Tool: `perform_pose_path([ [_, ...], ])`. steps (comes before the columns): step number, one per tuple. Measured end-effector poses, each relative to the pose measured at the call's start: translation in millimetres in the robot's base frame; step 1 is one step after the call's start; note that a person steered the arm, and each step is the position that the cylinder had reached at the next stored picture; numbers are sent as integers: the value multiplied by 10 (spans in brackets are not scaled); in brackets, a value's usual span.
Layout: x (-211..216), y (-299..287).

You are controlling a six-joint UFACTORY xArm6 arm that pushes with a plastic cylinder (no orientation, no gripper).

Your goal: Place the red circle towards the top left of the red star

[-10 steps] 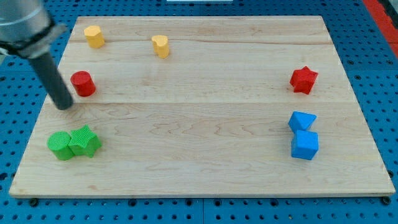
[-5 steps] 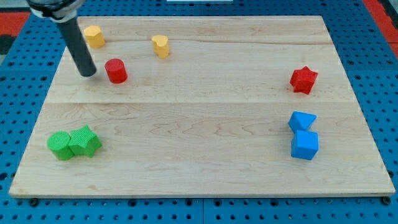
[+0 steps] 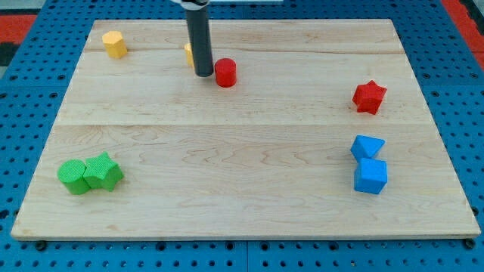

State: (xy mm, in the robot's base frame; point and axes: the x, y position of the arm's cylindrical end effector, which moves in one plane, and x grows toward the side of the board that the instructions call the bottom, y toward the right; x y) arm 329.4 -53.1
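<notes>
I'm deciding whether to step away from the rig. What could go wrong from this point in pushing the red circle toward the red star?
My tip sits at the red circle's left edge; an off-centre push could let the round block slip aside. The rod partly hides a yellow block just behind and might nudge it. Overshooting could knock the red star.

Pale matt wooden board, blue perforated table beneath

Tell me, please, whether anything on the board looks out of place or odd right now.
Nothing stands out. My tip sits just left of the red circle, and the rod partly hides a yellow block. No block looks damaged, and all sit on the wooden board.
</notes>
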Motion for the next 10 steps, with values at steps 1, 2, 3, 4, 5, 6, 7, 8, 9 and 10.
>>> perform_pose_path([
  [1,13,547],
  [2,13,1112],
  [3,14,1496],
  [4,15,1805],
  [5,15,1967],
  [6,36,1499],
  [7,160,1450],
  [8,189,1795],
  [9,189,2030],
  [10,189,2085],
])
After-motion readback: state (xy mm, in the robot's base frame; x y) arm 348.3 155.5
